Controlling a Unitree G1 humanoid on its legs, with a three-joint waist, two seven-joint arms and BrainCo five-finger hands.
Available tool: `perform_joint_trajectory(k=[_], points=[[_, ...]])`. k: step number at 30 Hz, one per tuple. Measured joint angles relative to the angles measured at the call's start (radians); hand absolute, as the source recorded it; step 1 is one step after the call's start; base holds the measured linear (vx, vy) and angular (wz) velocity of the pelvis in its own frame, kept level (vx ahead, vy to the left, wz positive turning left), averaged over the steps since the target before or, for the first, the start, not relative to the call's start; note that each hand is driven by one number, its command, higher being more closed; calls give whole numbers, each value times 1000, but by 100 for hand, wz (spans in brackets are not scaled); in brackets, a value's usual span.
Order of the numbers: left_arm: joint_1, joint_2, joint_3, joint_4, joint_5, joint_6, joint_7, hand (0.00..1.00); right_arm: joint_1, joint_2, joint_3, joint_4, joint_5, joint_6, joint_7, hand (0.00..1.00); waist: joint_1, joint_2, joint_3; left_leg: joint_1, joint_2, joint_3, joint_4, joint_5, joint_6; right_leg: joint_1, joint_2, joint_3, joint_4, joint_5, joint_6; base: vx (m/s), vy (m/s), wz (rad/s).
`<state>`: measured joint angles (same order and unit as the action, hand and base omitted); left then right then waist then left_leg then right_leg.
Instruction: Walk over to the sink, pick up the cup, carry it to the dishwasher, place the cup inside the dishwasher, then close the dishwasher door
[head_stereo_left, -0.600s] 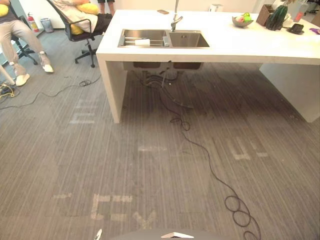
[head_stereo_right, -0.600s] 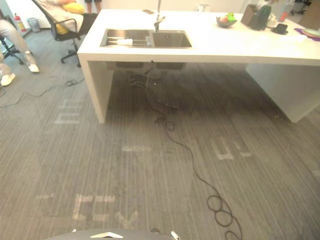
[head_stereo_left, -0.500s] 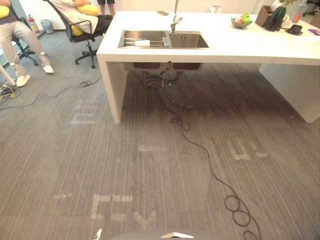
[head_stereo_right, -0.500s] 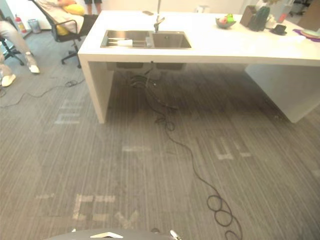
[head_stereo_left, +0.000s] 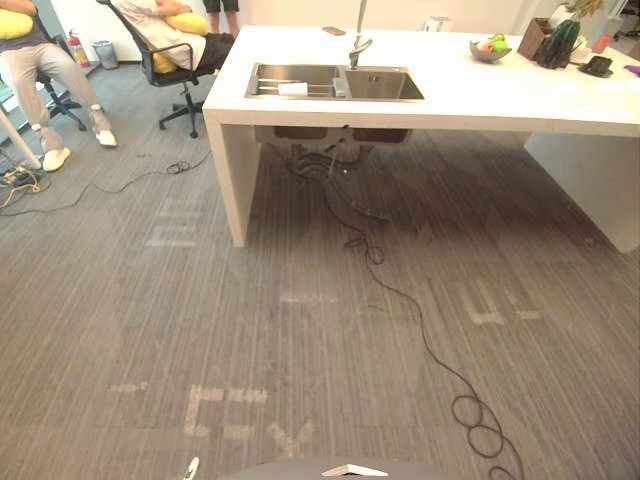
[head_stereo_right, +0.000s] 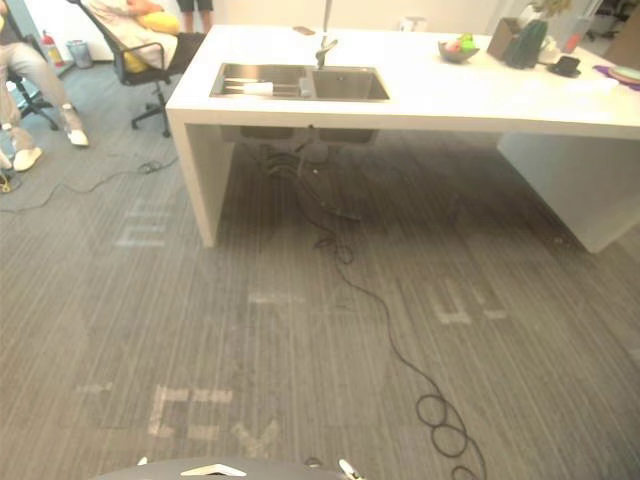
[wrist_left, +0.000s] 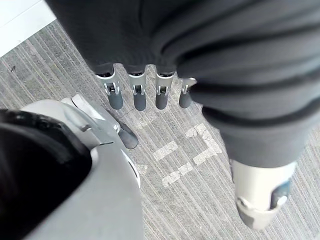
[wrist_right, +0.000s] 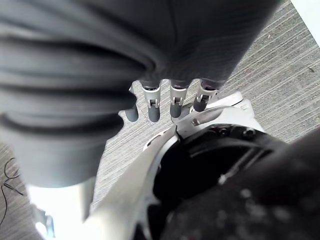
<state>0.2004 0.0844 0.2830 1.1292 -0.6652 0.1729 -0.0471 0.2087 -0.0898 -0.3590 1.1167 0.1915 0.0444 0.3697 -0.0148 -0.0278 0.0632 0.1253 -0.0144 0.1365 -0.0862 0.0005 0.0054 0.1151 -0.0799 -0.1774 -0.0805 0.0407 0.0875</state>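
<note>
A white cup (head_stereo_left: 293, 89) lies on its side in the left basin of a steel double sink (head_stereo_left: 380, 84), set in a long white counter (head_stereo_left: 470, 95) across the room. A tall tap (head_stereo_left: 358, 40) rises behind the sink. My left hand (wrist_left: 145, 95) hangs over the grey carpet with straight fingers and holds nothing. My right hand (wrist_right: 165, 107) hangs the same way, fingers straight and empty.
Grey striped carpet (head_stereo_left: 300, 330) stretches to the counter, with a black cable (head_stereo_left: 400, 300) running across it. A person on a black office chair (head_stereo_left: 175, 60) and another seated person (head_stereo_left: 45, 70) are at the far left. A fruit bowl (head_stereo_left: 488, 47) and dark items stand on the counter's right.
The whole picture has shifted a little: the counter and sink sit slightly further right and lower in the view. The cup lies as before.
</note>
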Motion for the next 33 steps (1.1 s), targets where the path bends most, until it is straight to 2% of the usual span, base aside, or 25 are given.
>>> perform_joint_trajectory(k=[11, 16, 21, 33], points=[[0, 3, 11, 0, 0, -8, 12, 0, -29, -6, 43, 4, -40, 4, -3, 0, -2, -5, 9, 29, -2, -3, 0, 0, 0, 23, -1, -29, 0, 2, 5, 38, -4, 2], [0, 2, 8, 1, 4, -28, 11, 0, -46, -17, 82, 4, -19, 44, -12, 0, -2, -6, 12, 21, -5, -23, 0, 9, 6, 24, -5, -49, 0, -4, -1, -82, -12, 10], [-2, 3, 7, -1, 4, -28, 10, 0, -57, -24, 101, 6, 1, 90, -33, 0, 5, -6, 15, 10, -6, -31, -1, 12, 1, 25, -6, -59, -6, -8, -4, -81, -2, 8], [0, 13, -6, 1, 21, -27, -3, 0, -68, -26, 107, 13, 20, 130, -56, 0, 2, -16, 0, 0, -28, -81, 0, 24, 16, 41, -21, -91, 0, -4, 8, 25, 17, 11]])
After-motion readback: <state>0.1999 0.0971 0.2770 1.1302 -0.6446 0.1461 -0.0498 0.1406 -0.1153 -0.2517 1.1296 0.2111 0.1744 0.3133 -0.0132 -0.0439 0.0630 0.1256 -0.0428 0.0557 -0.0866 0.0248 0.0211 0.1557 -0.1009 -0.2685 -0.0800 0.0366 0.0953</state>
